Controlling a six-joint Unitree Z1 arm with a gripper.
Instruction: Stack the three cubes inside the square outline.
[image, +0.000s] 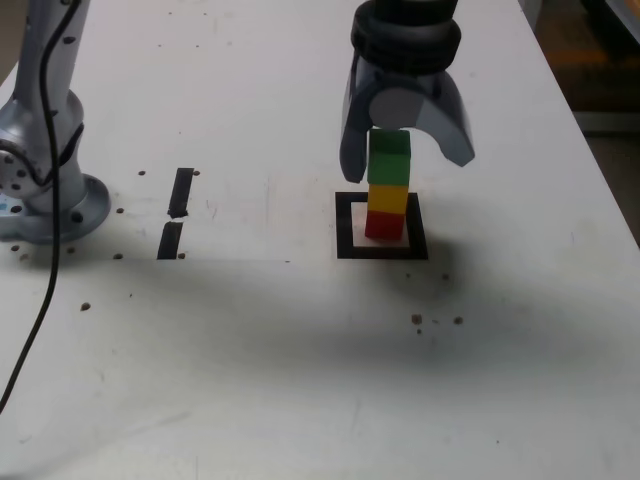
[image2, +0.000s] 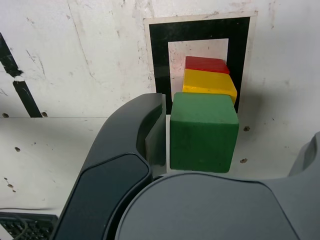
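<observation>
On the white table (image: 250, 360), directly beneath the dark grey gripper (image: 406, 150), stands a tower of three small solid-coloured cubes: red cube (image: 384, 224) at the bottom, yellow cube (image: 388, 197) in the middle, green cube (image: 390, 157) on top, all inside the thick black square outline (image: 347, 228). They look light, rigid and smooth-faced, so I judge a grip across two opposite flat sides would serve best, and a sideways nudge could topple the tower. The gripper points straight down over the stack, jaws spread wide either side of the green cube. In the wrist view one jaw sits just beside the cube; the other stands clear.
</observation>
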